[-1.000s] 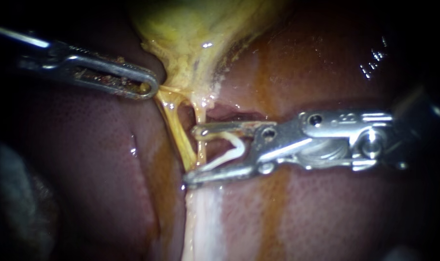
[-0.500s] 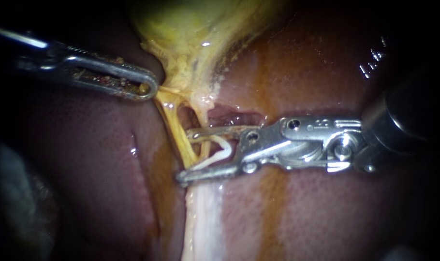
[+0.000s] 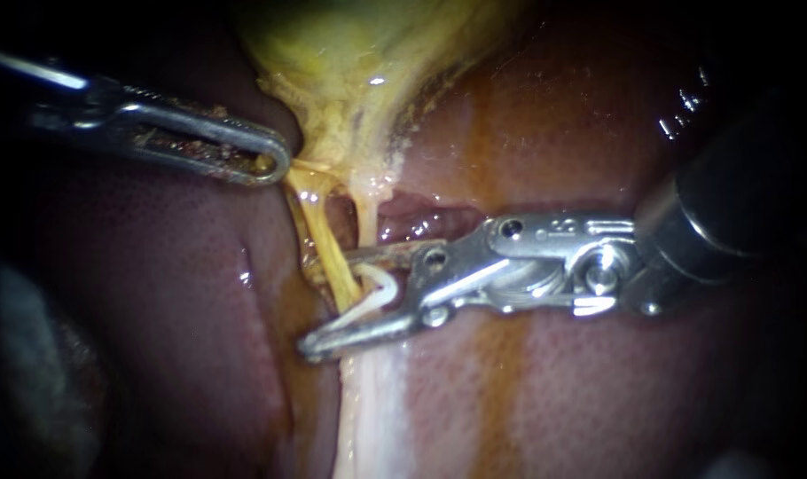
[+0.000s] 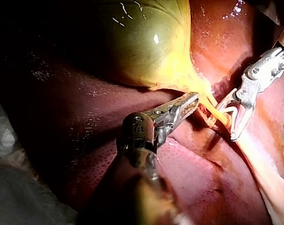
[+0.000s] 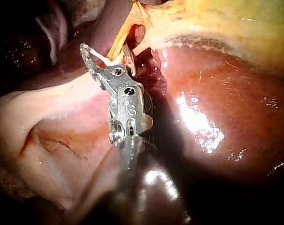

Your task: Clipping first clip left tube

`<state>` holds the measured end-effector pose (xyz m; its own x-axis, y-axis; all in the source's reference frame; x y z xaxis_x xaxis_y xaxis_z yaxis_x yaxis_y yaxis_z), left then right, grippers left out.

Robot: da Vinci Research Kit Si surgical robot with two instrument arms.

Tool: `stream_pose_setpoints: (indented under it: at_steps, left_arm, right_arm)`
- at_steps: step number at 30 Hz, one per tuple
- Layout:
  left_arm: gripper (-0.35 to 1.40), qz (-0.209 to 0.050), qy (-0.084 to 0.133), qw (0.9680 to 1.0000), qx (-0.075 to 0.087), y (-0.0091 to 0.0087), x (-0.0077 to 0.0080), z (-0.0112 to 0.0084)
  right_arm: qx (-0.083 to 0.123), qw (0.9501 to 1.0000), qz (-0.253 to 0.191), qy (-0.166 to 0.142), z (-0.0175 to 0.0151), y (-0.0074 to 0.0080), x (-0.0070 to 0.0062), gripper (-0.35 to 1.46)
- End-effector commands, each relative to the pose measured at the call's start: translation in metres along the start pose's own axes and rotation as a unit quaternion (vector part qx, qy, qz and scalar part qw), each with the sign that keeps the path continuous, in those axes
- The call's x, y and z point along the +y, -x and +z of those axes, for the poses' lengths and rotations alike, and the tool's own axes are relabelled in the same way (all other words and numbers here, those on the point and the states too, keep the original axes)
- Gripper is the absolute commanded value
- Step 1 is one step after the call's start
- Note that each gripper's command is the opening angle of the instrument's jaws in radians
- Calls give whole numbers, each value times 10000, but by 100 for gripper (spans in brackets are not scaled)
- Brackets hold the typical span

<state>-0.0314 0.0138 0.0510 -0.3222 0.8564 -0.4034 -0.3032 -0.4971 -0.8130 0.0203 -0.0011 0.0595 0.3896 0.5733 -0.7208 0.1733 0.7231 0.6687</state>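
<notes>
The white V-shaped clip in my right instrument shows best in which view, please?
The endoscope view: the white V-shaped clip shows side-on, both legs clear between the right instrument's jaws. The left wrist view shows it smaller; the right wrist view, mostly one leg.

Dark red liver (image 3: 599, 390), yellow-green gallbladder (image 4: 146, 42), pale band (image 3: 372, 417) across liver

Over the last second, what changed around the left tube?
The right instrument slid further in towards the view's left, against the tissue. Its jaws, carrying the white clip, now have the left tube between them; a second ago their tips only just reached it. The clip is not yet closed. Unchanged: the left instrument beside the gallbladder, and the liver.
</notes>
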Motion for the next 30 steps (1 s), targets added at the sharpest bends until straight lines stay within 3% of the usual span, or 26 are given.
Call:
stream_pose_setpoints:
  at_steps: [1,9,20,25,30]
  left_arm:
    - [-35,-4,-4,10000,0,0,0,0]
    - [-35,-4,-3,10000,-1,0,-1,1]
    - [-35,0,3,10000,-4,0,-4,0]
    - [-35,1,2,10000,-4,0,-5,1]
    - [-35,2,2,10000,-3,0,-5,1]
  right_arm:
    - [4,10000,-11,-12,3,0,-1,46]
    - [84,9999,-35,-78,14,-4,-12,47]
    - [217,9993,-66,-291,17,-22,-46,47]
    - [209,9992,93,-320,15,-27,-48,43]
    - [193,9977,537,-354,10,-26,-47,23]
